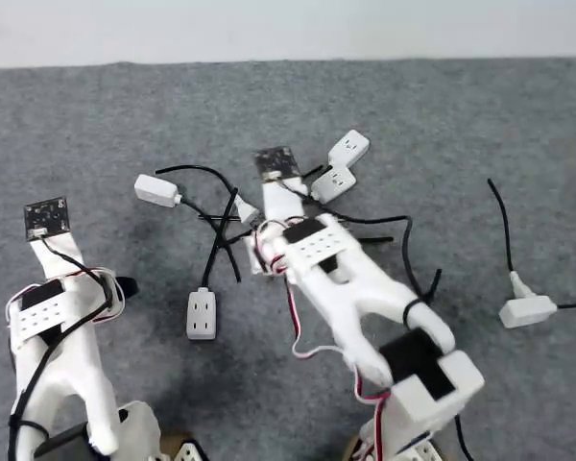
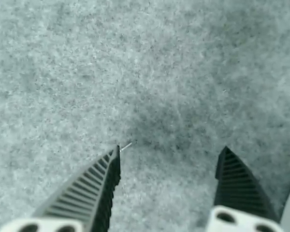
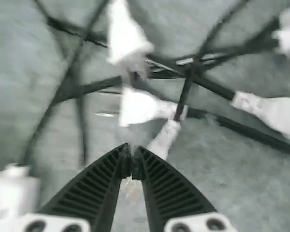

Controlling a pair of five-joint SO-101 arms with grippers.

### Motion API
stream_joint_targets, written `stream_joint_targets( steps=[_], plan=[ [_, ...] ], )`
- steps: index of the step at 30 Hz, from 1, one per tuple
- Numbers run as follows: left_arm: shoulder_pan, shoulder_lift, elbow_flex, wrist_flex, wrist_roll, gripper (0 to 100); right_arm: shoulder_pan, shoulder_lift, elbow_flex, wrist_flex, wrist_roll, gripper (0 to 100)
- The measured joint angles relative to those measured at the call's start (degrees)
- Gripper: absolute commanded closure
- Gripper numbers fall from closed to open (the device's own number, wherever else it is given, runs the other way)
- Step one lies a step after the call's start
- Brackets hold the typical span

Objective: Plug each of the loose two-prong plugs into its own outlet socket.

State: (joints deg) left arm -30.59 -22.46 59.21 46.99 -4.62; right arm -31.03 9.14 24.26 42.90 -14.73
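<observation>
While over carpet [image 2: 135, 72], left gripper [image 2: 171, 150] agape; right gripper [image 3: 131, 147] closed near plug [image 3: 137, 107].

Across the whole tabletop, a grey felt-like mat [image 1: 86, 115], speckled and nappy, unbroken from the near edge to the far one. Behind it, a pale, plain wall [image 1: 288, 29], meeting the mat in a straight line along the top of the high view. Close up in the left wrist view, coarse mottled fibre with a soft, darker shadow [image 2: 159, 130] near the middle. In the right wrist view, more grey nap underneath.
</observation>
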Motion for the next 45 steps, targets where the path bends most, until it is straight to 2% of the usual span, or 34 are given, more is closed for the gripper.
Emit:
stream_joint_targets(
  steps=[9,17,23,29,35,41,45],
  plan=[
    [0.0,0.0,0.0,0.0,0.0,70,8.3,1.1,-1.3,8.1,0.4,99.0],
    [0.0,0.0,0.0,0.0,0.0,70,8.8,1.1,-5.1,10.5,0.5,98.6],
    [0.0,0.0,0.0,0.0,0.0,70,6.6,1.1,-11.3,15.0,-0.4,87.2],
    [0.0,0.0,0.0,0.0,0.0,70,6.0,1.7,-11.8,15.1,-4.3,89.0],
    [0.0,0.0,0.0,0.0,0.0,70,5.8,8.6,-12.0,14.9,-5.5,89.4],
    [0.0,0.0,0.0,0.0,0.0,70,5.9,15.3,-19.4,18.5,-5.6,89.6],
    [0.0,0.0,0.0,-0.1,0.0,70,5.9,17.5,-22.7,21.3,-5.6,99.8]
  ],
)
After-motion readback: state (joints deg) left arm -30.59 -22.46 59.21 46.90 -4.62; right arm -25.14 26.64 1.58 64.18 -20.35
